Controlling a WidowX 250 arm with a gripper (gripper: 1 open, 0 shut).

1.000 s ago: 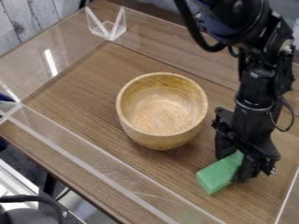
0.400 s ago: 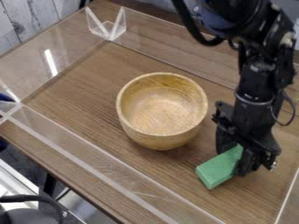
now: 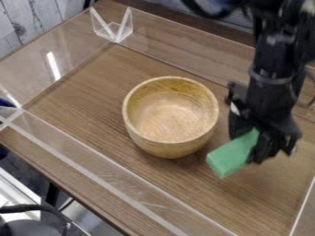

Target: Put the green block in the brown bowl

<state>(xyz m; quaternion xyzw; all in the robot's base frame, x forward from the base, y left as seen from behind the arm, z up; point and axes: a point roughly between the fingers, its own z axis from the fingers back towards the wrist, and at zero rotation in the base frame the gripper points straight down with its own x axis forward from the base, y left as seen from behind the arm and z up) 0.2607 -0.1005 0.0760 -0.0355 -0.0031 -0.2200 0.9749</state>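
Note:
The green block [image 3: 231, 157] hangs tilted just above the wooden table, one end pinched between the fingers of my gripper [image 3: 261, 140], which is shut on it and points straight down. The block's free end dips toward the front left. The brown bowl [image 3: 164, 141] stands to the left of the block, close to it but not touching, round and tan with nothing inside. My black arm rises from the gripper toward the top right of the view.
Low clear plastic walls [image 3: 74, 152] fence the wooden table [image 3: 87, 78] on the left and front. A small clear plastic bracket [image 3: 110, 26] stands at the back left corner.
My gripper has risen with the green block in it; the block, which lay on the table a second ago, now hangs off the surface. The bowl has not moved.

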